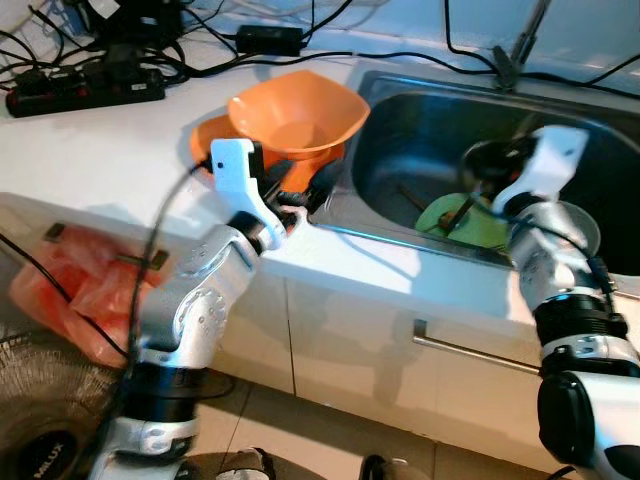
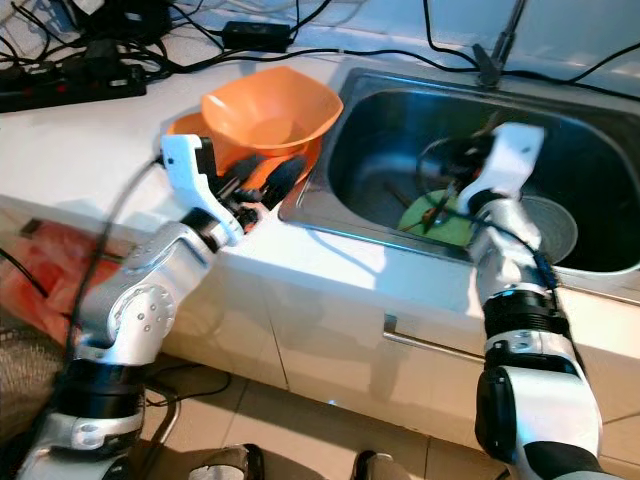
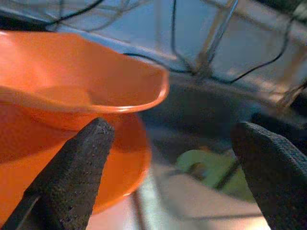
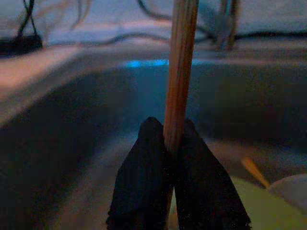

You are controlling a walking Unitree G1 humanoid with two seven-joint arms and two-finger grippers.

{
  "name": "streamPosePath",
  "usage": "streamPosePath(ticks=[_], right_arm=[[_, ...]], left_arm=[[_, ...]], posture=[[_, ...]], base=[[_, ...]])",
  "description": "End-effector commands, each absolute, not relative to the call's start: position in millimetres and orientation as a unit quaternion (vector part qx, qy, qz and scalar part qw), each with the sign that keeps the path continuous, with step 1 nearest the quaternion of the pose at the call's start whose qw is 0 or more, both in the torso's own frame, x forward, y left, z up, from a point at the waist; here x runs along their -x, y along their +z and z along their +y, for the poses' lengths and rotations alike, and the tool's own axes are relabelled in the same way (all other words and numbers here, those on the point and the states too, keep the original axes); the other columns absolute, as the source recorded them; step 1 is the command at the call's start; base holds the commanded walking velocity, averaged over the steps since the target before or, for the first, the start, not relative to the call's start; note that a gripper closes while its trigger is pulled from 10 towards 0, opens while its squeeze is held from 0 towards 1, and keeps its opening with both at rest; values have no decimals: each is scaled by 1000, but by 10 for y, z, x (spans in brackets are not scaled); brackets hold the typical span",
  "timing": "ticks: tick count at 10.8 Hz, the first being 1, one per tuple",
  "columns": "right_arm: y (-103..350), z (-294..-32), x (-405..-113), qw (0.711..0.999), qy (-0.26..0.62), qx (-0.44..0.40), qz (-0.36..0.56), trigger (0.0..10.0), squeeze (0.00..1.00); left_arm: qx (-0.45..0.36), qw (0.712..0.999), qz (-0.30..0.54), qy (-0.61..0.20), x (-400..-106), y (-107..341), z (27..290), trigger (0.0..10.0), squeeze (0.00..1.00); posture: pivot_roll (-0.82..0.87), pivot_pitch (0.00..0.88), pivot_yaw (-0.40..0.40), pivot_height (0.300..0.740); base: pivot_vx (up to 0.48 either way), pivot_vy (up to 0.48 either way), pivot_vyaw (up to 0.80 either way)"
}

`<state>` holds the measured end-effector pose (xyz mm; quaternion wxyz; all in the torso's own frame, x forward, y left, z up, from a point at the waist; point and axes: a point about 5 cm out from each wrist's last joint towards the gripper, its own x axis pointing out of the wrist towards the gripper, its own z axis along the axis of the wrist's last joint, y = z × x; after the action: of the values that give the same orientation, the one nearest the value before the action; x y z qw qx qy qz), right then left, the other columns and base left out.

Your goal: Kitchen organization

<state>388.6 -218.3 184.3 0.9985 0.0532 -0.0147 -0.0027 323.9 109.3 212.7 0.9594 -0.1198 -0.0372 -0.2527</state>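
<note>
Stainless steel sink (image 1: 400, 110), set in a white countertop (image 1: 90, 150); faucet stem (image 1: 520, 45) at its back edge. Black power strip (image 1: 85, 90) and tangled black cables (image 1: 250, 40) along the rear of the counter. White cabinet front below, with a metal bar handle (image 1: 470, 352). Orange plastic bags (image 1: 85, 290) hang at the counter's left end.

Orange bowl (image 1: 298, 112): wide, flared rim, tilted, resting on an orange plate (image 1: 205, 140) just left of the sink.

Left gripper (image 3: 168, 163): fingers (image 3: 72, 177) spread wide, at the counter edge beside the bowl and plate, holding nothing.

Green plate (image 1: 470, 225): light green, lying on the sink floor. Pale grey bowl (image 1: 580, 228) next to it, partly behind the right arm.

Wooden stick (image 4: 180, 81): thin, light brown, straight, standing roughly upright inside the sink above the green plate.

Right gripper (image 4: 175, 158): inside the sink, fingers pressed together, pinching the stick's lower part. A second brown stick (image 1: 412, 198) lies on the sink floor near the green plate.
</note>
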Motion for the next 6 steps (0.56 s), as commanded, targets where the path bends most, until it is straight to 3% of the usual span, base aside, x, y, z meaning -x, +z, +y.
streamPosePath(ticks=[1,2,3,6], right_arm=[[1748,-2143,-3877,999,9,-44,7,10000,0],[1727,-2109,-3883,999,19,-47,14,10000,0],[1704,-2040,-3897,998,26,-47,19,10000,1000],[1682,-1883,-3916,997,50,-56,21,10000,1000]], left_arm=[[96,963,-45,-249,-3199,2142,1100,10000,1000],[83,964,-46,-247,-3183,2146,1126,10000,1000],[61,966,-44,-246,-3171,2144,1171,10000,1000],[46,967,-63,-244,-3147,2234,1211,10000,1000]], posture=[[103,149,38,740],[109,150,38,740],[129,153,45,740],[132,154,45,740]], base=[[0,0,0],[0,0,0],[0,0,0],[0,0,0]])
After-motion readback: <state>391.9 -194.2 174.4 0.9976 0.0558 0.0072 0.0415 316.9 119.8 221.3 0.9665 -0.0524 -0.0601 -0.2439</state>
